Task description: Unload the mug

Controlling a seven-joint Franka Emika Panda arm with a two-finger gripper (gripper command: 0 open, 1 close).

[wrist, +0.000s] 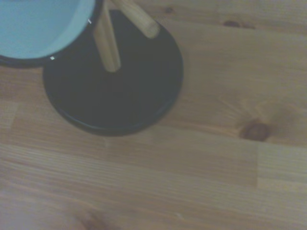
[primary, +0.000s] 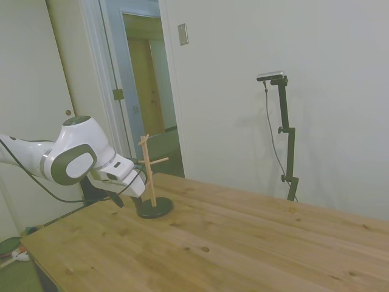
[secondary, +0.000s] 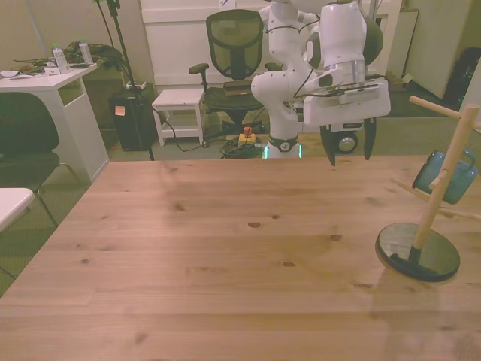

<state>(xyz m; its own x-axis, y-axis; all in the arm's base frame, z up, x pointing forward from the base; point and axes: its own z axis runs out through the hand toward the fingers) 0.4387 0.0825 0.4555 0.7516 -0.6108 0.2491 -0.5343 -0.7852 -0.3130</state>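
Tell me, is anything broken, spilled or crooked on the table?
Nothing stands out. The light-blue mug hangs on the wooden mug tree, which stands upright on its dark round base. The open gripper is apart from both.
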